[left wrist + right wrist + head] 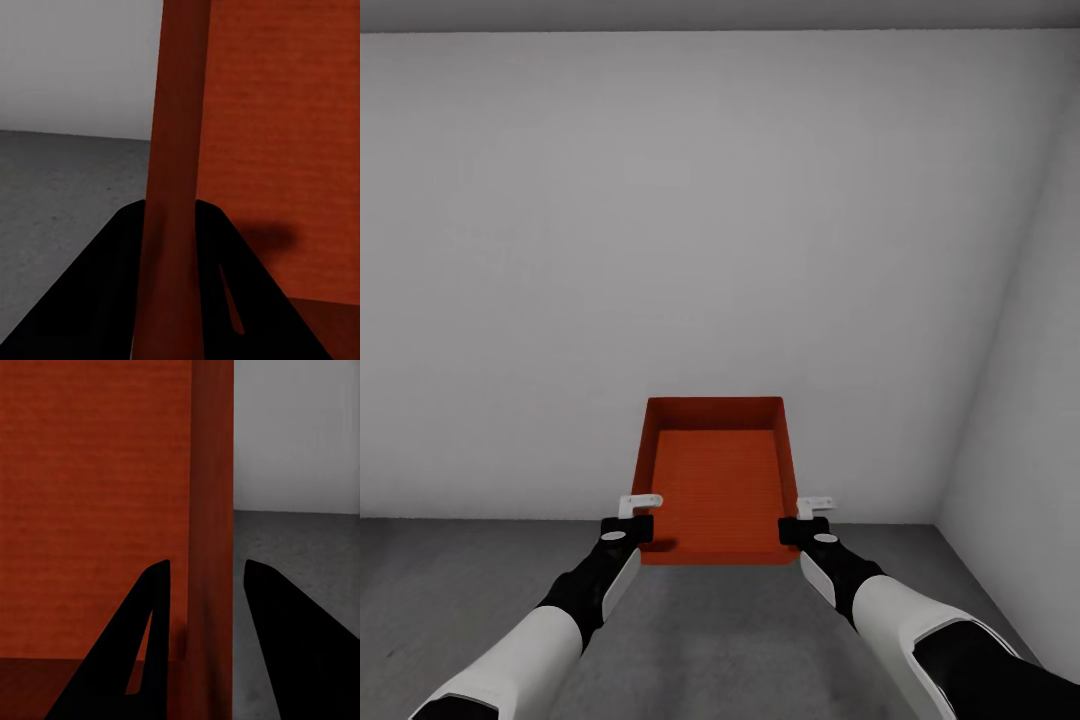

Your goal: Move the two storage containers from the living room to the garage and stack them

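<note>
A: Bin (715,490)?
B: Held up between both arms, open top to the head camera, above the grey floor (710,640), facing a white wall (690,220).
A: Grips?
B: Left gripper (638,528) clamps its left wall, right gripper (792,530) only straddles its right wall, open.
A: Wrist views add anything?
B: Yes, each shows fingers (146,645) straddling a wall (176,187), one inside the bin, one outside.

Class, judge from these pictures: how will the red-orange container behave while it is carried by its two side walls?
The container looks rigid: its walls stay straight with jaws pinching the left side. Empty, it is probably light. The smooth walls may slip, since only the left gripper holds it, near the near end.
</note>
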